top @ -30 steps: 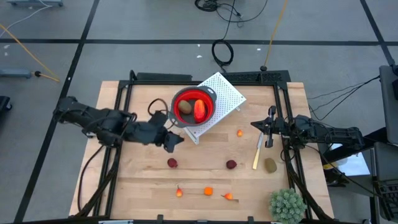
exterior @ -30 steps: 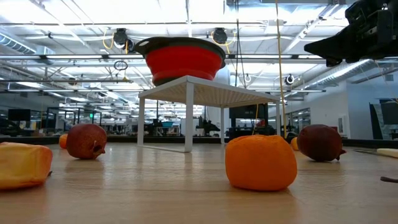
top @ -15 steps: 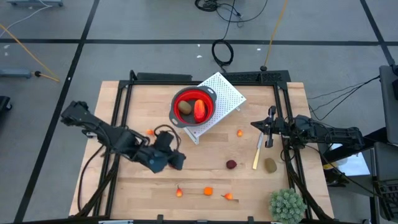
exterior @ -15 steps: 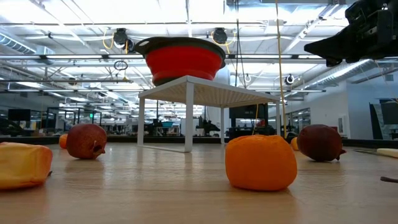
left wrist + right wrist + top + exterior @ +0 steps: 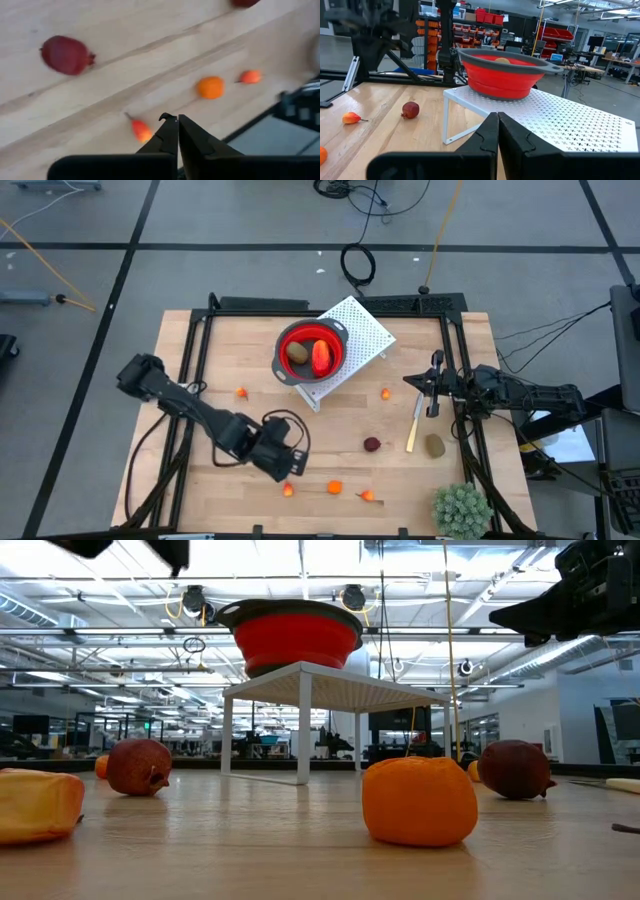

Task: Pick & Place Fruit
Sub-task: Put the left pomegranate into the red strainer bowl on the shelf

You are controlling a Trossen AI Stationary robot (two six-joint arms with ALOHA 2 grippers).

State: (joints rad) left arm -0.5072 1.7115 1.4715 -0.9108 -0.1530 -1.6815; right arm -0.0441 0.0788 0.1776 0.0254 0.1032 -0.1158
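Observation:
My left gripper [image 5: 294, 468] [image 5: 177, 120] hangs shut over the near middle of the table and holds nothing. Its tips stand just beside a small red-orange fruit [image 5: 141, 131] [image 5: 289, 490], apart from it. Nearby lie an orange ball [image 5: 210, 87] [image 5: 335, 487], another tiny orange piece [image 5: 250, 76] and a dark red ball [image 5: 66, 55], all resting on the wood. An olive oval [image 5: 297, 352] and a long red-orange piece [image 5: 321, 357] lie in the red bowl [image 5: 310, 330]. My right gripper [image 5: 497, 117] [image 5: 436, 385] waits shut at the right edge.
The bowl stands on a white perforated stand [image 5: 362, 328] at the far middle. A second dark red ball [image 5: 372, 445], an olive oval [image 5: 434, 445], a pale yellow stick [image 5: 413, 425] and a spiky green plant ball [image 5: 462, 510] lie to the right. Tiny orange pieces [image 5: 242, 392] [image 5: 386, 393] lie mid-table.
My left gripper has swung from the table's middle toward the near edge and come down, tipping its fingers more steeply downward. It has passed over the left dark red ball, which now lies hidden under the arm in the high view. No fruit has moved.

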